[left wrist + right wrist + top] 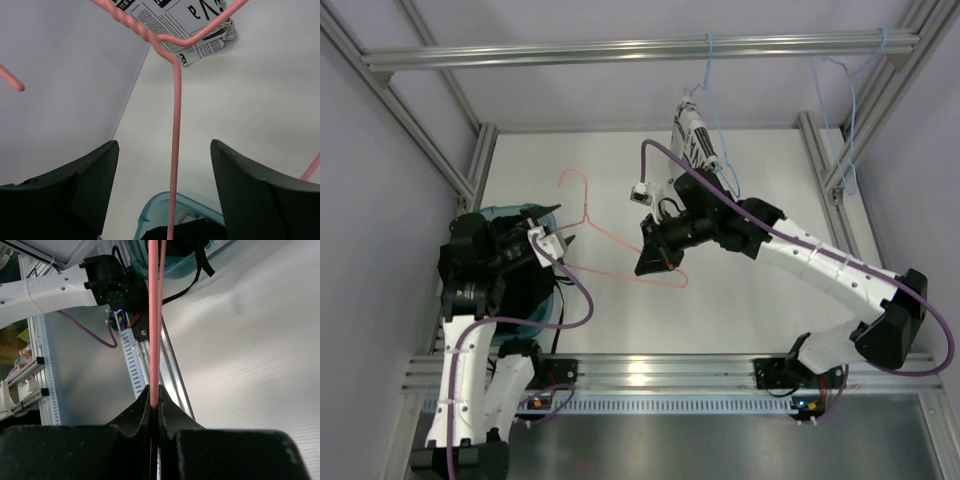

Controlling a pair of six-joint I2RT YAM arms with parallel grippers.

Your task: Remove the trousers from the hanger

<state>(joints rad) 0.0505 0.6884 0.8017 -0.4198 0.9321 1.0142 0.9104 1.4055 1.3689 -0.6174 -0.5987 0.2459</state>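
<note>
1. Your right gripper (154,390) has its jaws pinched tight on the pink hanger (174,125), holding it over the middle of the worktop (750,310). Don't slacken that pinch.
2. The left gripper (164,145) has its jaws spread wide and carries nothing. One wire of the hanger runs between the fingers without touching either.
3. The trousers (156,234) lie as black fabric in the teal bin (150,207) at the near left, right under the left gripper. The wire looks bare, so I'd call them off.
4. For the step in hand, draw the left gripper straight back along that gap with the jaws wide, so no finger hooks the wire.
5. I can't tell whether a drawstring is caught on the hanger. Lift it slowly, away from the patterned garment (185,25) at the far side.
</note>
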